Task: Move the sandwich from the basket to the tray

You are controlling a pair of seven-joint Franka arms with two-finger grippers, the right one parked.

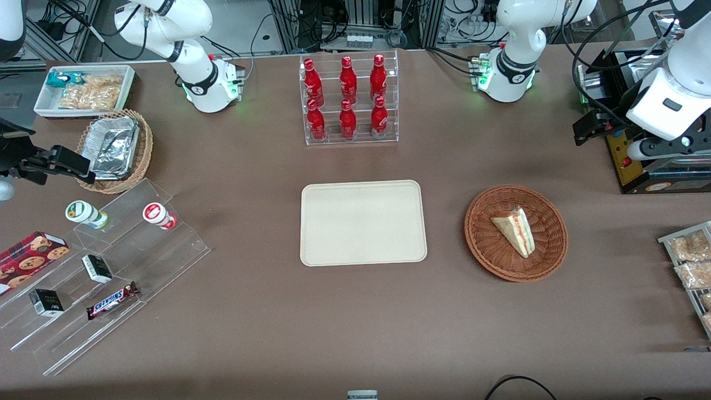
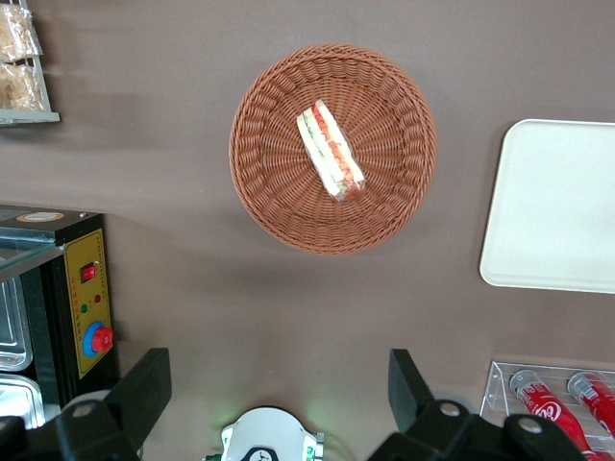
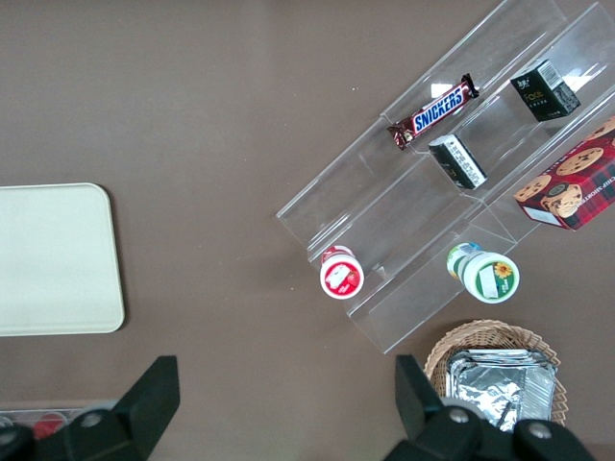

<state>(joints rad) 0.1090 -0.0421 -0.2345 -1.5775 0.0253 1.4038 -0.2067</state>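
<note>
The sandwich [image 1: 516, 230] [image 2: 330, 151], a clear-wrapped white-bread wedge with red and green filling, lies on its side in the round reddish-brown basket [image 1: 483, 250] [image 2: 269, 192]. The empty beige tray [image 1: 364, 222] [image 2: 557, 206] lies flat at mid-table, beside the basket toward the parked arm's end. My gripper [image 1: 583, 130] [image 2: 279, 375] hangs high above the table, farther from the front camera than the basket and well apart from it. Its fingers [image 2: 149, 379] are spread wide, open, with nothing between them.
A clear rack of red bottles [image 1: 349, 100] stands farther from the front camera than the tray. A black machine with a yellow panel [image 1: 627, 155] [image 2: 86, 307] sits under my arm. Bagged snacks [image 1: 691, 261] lie at the working arm's end; acrylic steps [image 1: 111, 266] at the parked arm's.
</note>
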